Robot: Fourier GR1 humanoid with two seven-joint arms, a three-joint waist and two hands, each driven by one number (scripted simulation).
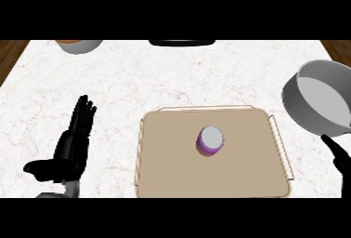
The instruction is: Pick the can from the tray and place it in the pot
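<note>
A purple can (pixel 211 141) with a pale grey top stands upright near the middle of the tan tray (pixel 165 176). The grey pot (pixel 302 107) sits at the right edge. My left hand (pixel 68 151) rests open at the lower left, fingers straight and pointing up, well apart from the tray. At the lower right edge only a black part of my right hand (pixel 339 160) shows, just below the pot; its fingers are cut off by the edge.
A grey bowl with orange inside (pixel 79 45) sits at the back left of the white marble counter (pixel 171 74). A black object (pixel 182 42) lies at the back centre. Wooden floor shows past both counter sides.
</note>
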